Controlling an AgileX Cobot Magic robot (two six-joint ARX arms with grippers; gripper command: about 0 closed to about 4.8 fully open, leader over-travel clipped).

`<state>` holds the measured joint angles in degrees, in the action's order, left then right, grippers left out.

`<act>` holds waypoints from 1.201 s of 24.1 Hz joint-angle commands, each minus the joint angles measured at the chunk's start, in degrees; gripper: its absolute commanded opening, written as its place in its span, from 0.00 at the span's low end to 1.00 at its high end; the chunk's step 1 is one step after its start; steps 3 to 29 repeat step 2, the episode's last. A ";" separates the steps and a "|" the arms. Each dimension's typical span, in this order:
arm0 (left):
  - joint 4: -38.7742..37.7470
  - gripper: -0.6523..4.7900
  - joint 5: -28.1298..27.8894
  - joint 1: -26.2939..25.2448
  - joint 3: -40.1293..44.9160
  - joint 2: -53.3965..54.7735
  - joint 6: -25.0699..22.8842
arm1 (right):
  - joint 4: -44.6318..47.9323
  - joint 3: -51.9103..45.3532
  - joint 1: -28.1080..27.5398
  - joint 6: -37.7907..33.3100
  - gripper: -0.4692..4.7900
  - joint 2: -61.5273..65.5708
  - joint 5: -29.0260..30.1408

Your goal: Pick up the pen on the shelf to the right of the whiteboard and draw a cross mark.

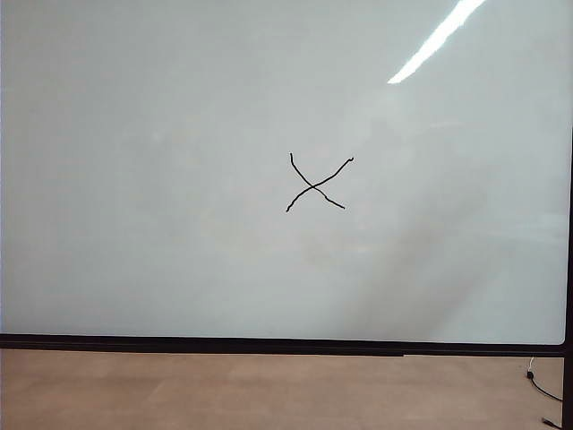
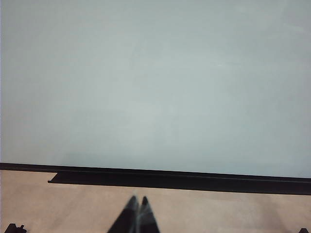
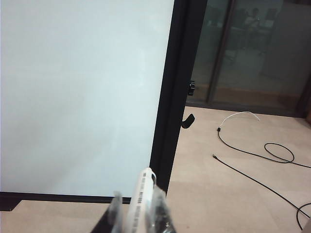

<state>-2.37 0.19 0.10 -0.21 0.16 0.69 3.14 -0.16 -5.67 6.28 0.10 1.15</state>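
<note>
Slim white pen (image 3: 141, 199) clenched in right gripper (image 3: 138, 213); left gripper (image 2: 138, 201) closed, empty; glossy white whiteboard (image 1: 179, 134) bears black cross mark (image 1: 315, 184); black cables (image 3: 262, 155) trail across floor.

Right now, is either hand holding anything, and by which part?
The right hand is shut on the pen, gripping its lower barrel, with one end sticking out past the fingers. The left hand is shut and holds nothing.
</note>
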 commanded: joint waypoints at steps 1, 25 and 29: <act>0.72 0.11 0.02 0.00 -0.17 0.02 -0.24 | 0.98 0.20 -0.04 -0.28 0.08 -0.02 0.09; 0.70 0.11 0.02 0.00 -0.17 0.02 -0.24 | 0.98 0.20 -0.04 -0.28 0.08 -0.02 0.09; 0.70 0.11 0.02 0.00 -0.17 0.02 -0.24 | 0.98 0.20 -0.04 -0.28 0.08 -0.02 0.09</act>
